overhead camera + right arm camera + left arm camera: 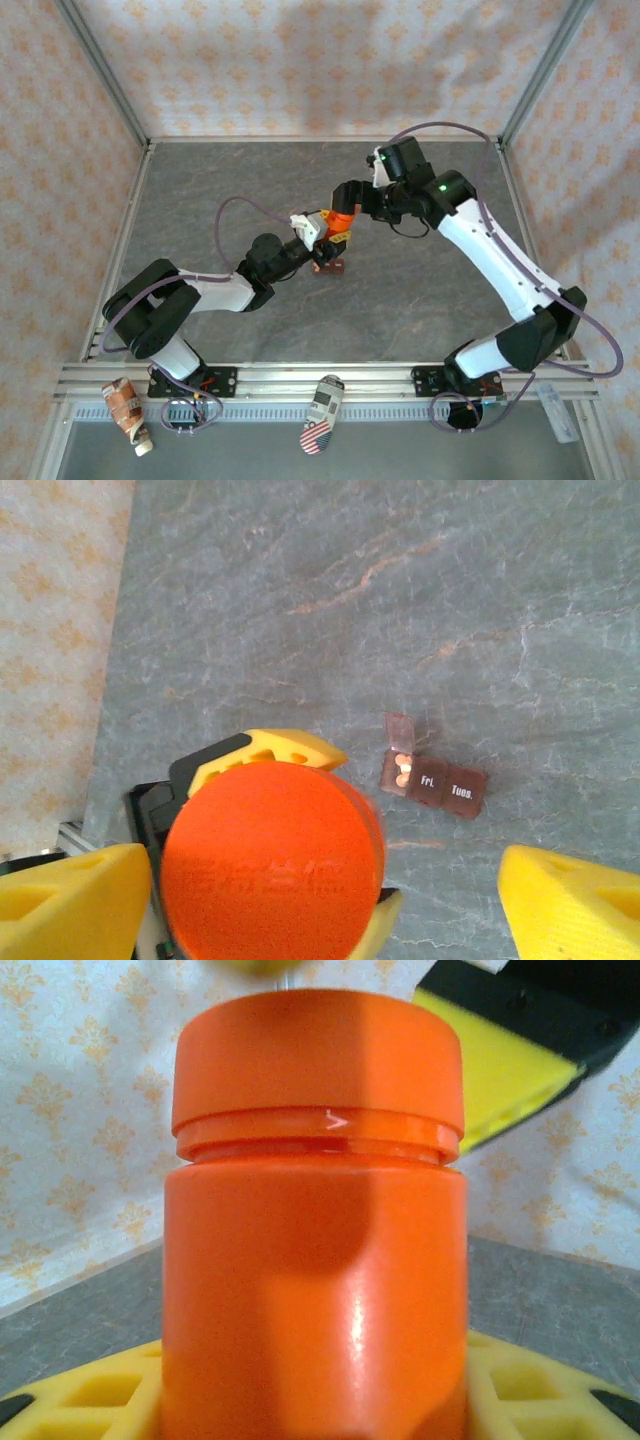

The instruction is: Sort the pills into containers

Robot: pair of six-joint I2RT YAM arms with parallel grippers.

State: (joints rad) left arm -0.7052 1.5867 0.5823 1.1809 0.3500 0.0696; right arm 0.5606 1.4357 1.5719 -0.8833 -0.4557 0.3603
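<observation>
The left pincer point(333, 232) grips the orange bottle point(315, 1300) while the right pincer point(320, 905) hangs wide open over its cap point(270, 865).

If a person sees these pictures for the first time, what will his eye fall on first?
The bright orange cylindrical plastic bottle, its cap on, stands out most: the left gripper holds it near the middle of the grey stone-patterned table, and the right gripper hangs open above the cap. Next comes the small dark reddish-brown oblong pill box on the table beside it, one lid raised over pale pills.
</observation>
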